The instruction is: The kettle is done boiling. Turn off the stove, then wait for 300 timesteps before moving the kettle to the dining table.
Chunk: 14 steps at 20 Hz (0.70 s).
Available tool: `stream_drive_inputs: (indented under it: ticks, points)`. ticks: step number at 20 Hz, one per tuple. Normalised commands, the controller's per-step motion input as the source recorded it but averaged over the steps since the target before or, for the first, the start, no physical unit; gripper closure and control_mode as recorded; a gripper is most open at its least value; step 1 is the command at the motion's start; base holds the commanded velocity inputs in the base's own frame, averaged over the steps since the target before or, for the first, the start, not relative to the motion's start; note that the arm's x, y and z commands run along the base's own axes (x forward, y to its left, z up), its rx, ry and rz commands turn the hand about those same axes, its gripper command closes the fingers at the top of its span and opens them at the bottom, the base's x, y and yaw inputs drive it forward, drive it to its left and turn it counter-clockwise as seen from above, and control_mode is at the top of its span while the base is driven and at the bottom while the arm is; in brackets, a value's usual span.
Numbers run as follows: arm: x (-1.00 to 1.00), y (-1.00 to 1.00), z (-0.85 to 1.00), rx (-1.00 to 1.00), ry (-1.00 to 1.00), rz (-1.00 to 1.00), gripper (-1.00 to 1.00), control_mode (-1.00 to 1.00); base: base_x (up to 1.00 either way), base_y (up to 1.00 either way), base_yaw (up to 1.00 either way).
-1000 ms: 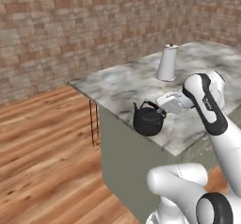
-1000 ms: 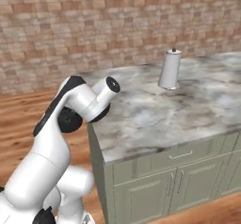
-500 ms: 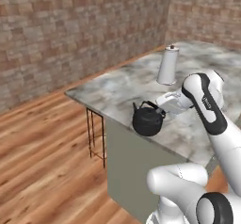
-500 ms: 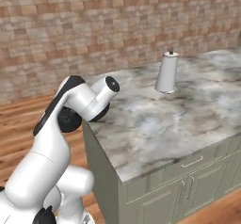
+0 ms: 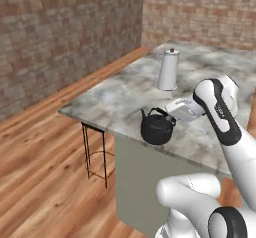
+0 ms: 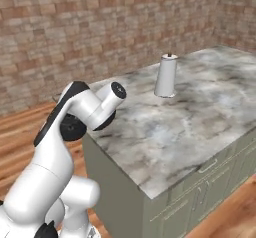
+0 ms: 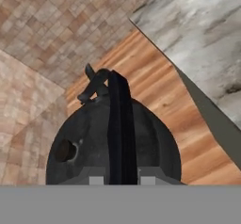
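The white arm reaches forward with a bent elbow, gripper point(image 5: 172, 113) level, fingers clamped on the kettle point(image 5: 157, 127) handle.

Even, soft rendered light throughout, faint shadows, no glare, slightly coarse textures.

The whole scene has been displaced in both base views, which indicates travel of the base rather than of any object. In the left base view, the marble-topped counter point(image 5: 125, 94) and the white canister point(image 5: 168, 70) are now presented toward 1 o'clock, and more wooden floor point(image 5: 45, 152) is exposed at 8 o'clock. A black stool point(image 5: 95, 149) frame is revealed beneath the counter edge.
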Motion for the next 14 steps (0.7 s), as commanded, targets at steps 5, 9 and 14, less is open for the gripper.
stream_drive_inputs:
  ticks: [5,9,14]
  points:
    - [0.0,0.0,0.0,0.0,0.0,0.0,1.0,1.0,0.25,0.75,-0.33]
    - [0.0,0.0,0.0,0.0,0.0,0.0,1.0,1.0,0.22,0.76,-0.33]
    - [0.0,0.0,0.0,0.0,0.0,0.0,1.0,1.0,0.22,0.76,-0.32]
